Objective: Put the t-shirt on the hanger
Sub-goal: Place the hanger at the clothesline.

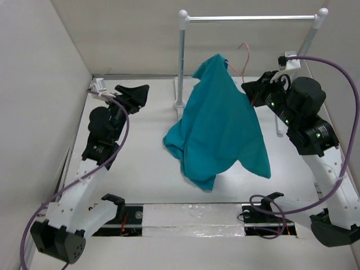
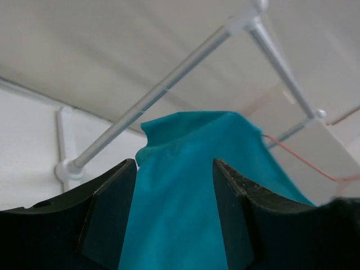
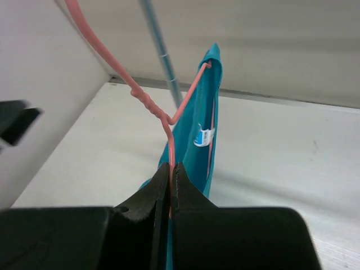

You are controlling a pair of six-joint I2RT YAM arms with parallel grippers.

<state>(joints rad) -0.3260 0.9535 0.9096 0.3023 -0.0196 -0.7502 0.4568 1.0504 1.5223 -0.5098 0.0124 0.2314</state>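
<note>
Nearly done, likely: t-shirt (image 1: 216,124) draped over hanger (image 3: 170,143), up in the air below rail (image 1: 250,18), right gripper (image 1: 248,93) pinched shut on hanger wire, left gripper (image 1: 139,93) wide, empty, well off left; remaining: squaring shirt, both shoulders in or not unclear.

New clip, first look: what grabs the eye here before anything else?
The teal t-shirt dominates, hanging in a bunch over mid-table from the thin pink hanger. The right hand is pinched shut on the hanger's wire below its twisted neck, near the white rail. The left hand stands open at the left, apart from the cloth.
</note>
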